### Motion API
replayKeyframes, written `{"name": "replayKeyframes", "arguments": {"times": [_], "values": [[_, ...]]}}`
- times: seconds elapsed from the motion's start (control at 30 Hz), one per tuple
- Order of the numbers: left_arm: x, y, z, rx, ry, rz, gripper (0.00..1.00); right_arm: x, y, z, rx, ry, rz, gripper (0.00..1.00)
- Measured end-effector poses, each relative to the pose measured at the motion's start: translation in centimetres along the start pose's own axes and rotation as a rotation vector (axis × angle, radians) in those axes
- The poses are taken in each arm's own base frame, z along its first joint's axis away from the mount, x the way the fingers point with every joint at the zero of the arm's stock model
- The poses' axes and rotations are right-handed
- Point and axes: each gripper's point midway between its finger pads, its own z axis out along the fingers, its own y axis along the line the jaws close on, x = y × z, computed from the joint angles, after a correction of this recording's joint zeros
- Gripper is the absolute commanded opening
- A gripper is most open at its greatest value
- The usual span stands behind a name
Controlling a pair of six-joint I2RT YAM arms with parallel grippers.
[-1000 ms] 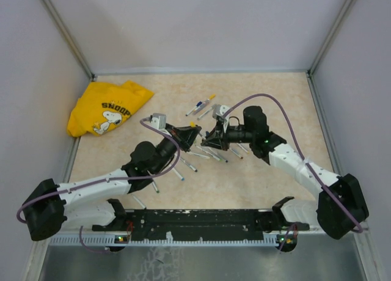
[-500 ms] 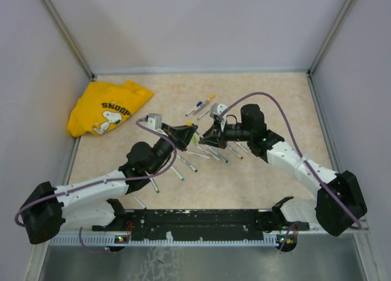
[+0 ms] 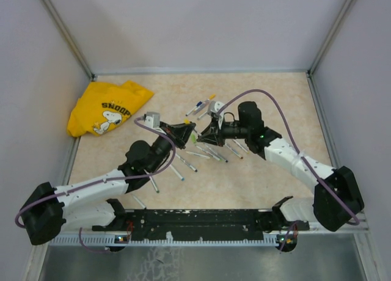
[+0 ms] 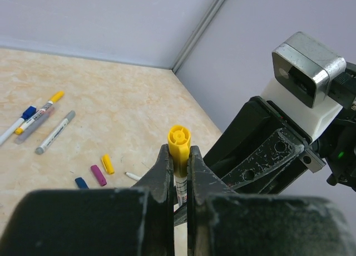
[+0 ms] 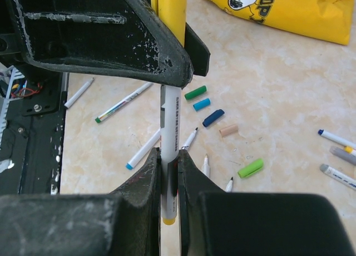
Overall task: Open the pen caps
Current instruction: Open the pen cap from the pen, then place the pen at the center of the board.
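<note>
One white pen barrel (image 5: 171,136) spans both grippers above the middle of the table. My left gripper (image 4: 179,156) is shut on its yellow pen cap (image 4: 179,144), which sticks out past the fingertips. My right gripper (image 5: 169,167) is shut on the barrel's lower end, a yellow tail plug showing below. In the top view the left gripper (image 3: 187,130) and right gripper (image 3: 205,134) meet tip to tip. Loose pen caps lie on the table: green (image 5: 195,92), cyan (image 5: 201,104), dark blue (image 5: 213,117), tan (image 5: 228,129), lime (image 5: 250,167), and yellow (image 4: 107,163), purple (image 4: 98,175).
Several uncapped pens (image 3: 209,153) lie scattered under the grippers, and capped markers (image 3: 199,105) lie farther back. A yellow Snoopy shirt (image 3: 107,107) is crumpled at the back left. Grey walls enclose the table; a black rail (image 3: 195,220) runs along the near edge.
Both grippers, still joined on the pen, have drifted slightly left and toward the back. Their grips have not changed.
</note>
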Motion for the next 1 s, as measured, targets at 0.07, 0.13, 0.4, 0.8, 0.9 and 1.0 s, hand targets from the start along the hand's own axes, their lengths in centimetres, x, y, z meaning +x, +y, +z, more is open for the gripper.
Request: {"name": "replayKeyframes", "arguments": {"times": [0.07, 0.13, 0.4, 0.8, 0.9, 1.0], "values": [[-0.2, 0.3, 0.1, -0.007, -0.004, 0.002, 0.00, 0.0, -0.2, 0.3, 0.001, 0.004, 0.002, 0.00], [-0.4, 0.7, 0.2, -0.013, -0.007, 0.003, 0.00, -0.1, -0.4, 0.5, 0.006, 0.006, -0.001, 0.00], [-9.0, 5.0, 1.2, -0.205, -0.298, 0.003, 0.00, 4.8, 1.8, -0.3, -0.046, 0.153, 0.155, 0.00], [-10.2, 5.2, 0.0, -0.204, -0.328, 0.008, 0.00, 6.9, 1.5, -1.2, -0.008, 0.248, 0.160, 0.00], [-8.3, 5.5, -0.7, -0.175, -0.275, 0.004, 0.01, 7.4, -0.5, -2.4, 0.084, 0.294, 0.145, 0.00], [-4.4, 6.4, -1.2, -0.153, -0.162, 0.017, 0.00, 7.5, -4.3, -4.9, 0.236, 0.334, 0.142, 0.00]]}}
